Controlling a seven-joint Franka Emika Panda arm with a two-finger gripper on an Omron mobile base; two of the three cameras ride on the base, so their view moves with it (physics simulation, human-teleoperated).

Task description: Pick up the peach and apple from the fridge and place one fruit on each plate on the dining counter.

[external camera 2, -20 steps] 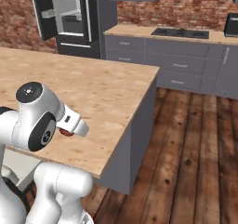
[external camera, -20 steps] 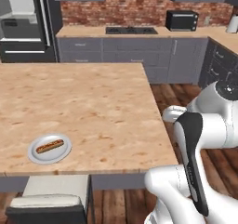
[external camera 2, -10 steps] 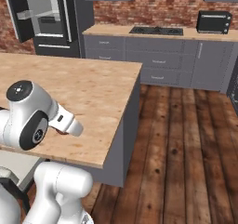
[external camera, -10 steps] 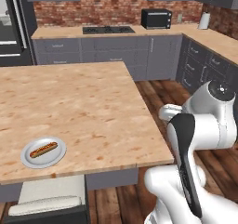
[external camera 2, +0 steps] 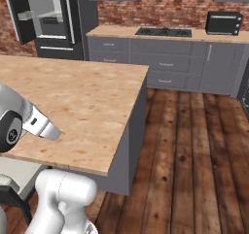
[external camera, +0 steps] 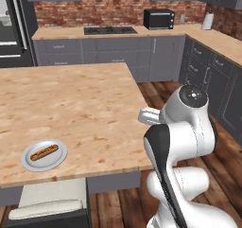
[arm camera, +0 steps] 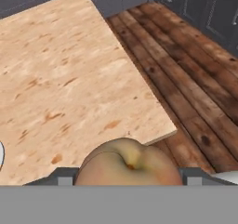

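In the hand view my gripper (arm camera: 128, 177) is shut on the peach (arm camera: 125, 165), a round orange fruit with a yellowish blush that sits between the dark fingertips (arm camera: 60, 176). It hangs over the near right corner of the dining counter (arm camera: 69, 69). A pale round plate (external camera: 28, 162) lies near the counter's (external camera: 80, 104) front left edge and carries a hot dog (external camera: 44, 152). The fridge (external camera 2: 48, 14) stands at the back with its door open. The apple is out of view.
Dark wooden floor (external camera 2: 194, 145) runs to the right of the island (external camera 2: 73, 92). Along the back wall a counter holds a hob (external camera: 109, 30) and a microwave (external camera: 158, 19). A chair (external camera: 47, 206) stands under the island's front edge.
Both base views have shifted, so the base moved and the scene slid left, mostly in the first half second. The arm has swung left, still holding the peach.
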